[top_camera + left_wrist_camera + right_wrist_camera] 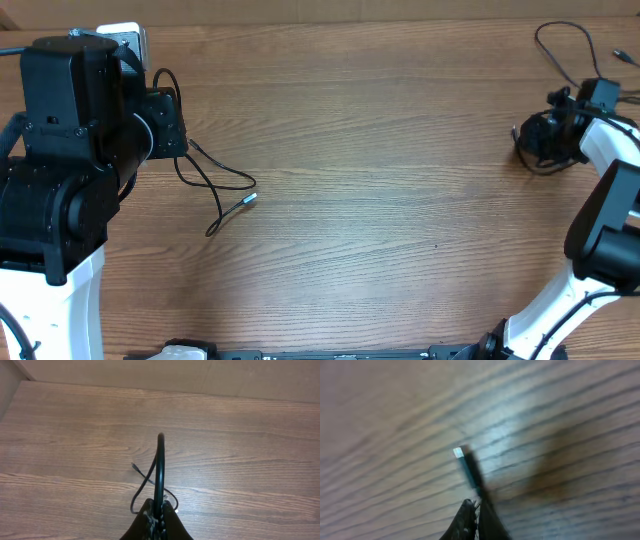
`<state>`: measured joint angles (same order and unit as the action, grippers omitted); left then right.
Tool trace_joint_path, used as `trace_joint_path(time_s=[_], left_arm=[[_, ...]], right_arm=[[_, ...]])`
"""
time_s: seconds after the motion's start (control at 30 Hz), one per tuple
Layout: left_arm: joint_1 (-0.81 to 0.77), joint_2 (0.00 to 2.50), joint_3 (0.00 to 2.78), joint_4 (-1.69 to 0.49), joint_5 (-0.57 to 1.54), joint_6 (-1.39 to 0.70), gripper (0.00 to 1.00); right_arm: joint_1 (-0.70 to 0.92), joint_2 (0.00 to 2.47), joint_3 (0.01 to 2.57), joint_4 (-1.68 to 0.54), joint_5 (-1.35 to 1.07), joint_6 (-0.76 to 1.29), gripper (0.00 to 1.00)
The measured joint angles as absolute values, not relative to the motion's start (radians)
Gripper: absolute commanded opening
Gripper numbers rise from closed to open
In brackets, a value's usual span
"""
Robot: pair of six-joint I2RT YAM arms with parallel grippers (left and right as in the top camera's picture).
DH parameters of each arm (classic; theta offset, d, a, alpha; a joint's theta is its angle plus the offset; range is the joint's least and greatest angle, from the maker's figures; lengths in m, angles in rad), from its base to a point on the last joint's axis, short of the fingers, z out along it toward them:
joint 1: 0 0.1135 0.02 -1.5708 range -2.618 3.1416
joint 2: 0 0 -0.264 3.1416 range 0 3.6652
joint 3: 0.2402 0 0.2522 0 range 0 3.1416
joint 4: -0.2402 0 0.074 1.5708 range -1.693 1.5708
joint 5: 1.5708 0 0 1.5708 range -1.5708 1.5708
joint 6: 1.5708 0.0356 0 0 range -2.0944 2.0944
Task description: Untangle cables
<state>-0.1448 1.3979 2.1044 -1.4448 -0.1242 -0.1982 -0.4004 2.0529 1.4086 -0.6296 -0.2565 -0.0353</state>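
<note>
Black fingers of the left gripper [159, 510] fill the bottom of the left wrist view, pinched narrow on a thin black cable [160, 462] that arches up out of them. More of this cable lies looped on the table [240, 435] beneath. From overhead, this gripper sits near the table's left edge. The cable trails from it toward the table's middle and ends in small silvery plug tips [249, 198].

Over the table's far right corner, the right gripper [476, 508] is closed on a second cable [470, 472] with a bright plug end, though that view is blurred.

The table is brown wood-grain board with pale streaks. Beyond its far edge stands a plain beige wall [150, 372]. A white, boxy part of the left arm shows over the table's far left corner.
</note>
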Motion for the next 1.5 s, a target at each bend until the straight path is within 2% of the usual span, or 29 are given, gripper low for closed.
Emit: trace_joint_path(time_s=[0.43,0.67,1.0,1.5], left_arm=[[-0.145,1.398,2.104,-1.478,-0.124,-0.198,0.04],[-0.145,1.398,2.104,-1.49,-0.124,-0.198,0.04],[-0.145,1.398,2.104,-1.493,-0.124,-0.198,0.04],[-0.145,1.398,2.104,-1.489,-0.08,-0.187,0.04]], right_arm=[[-0.391,1.95,1.409,-0.74,-0.233,0.015,0.04],[-0.325,1.95,1.409,-0.78,-0.228,0.025,0.04],[-0.274,1.954,1.401,-0.708,-0.149,0.023,0.04],[-0.274,2.037,1.382,-0.73,0.06,-0.243,0.04]])
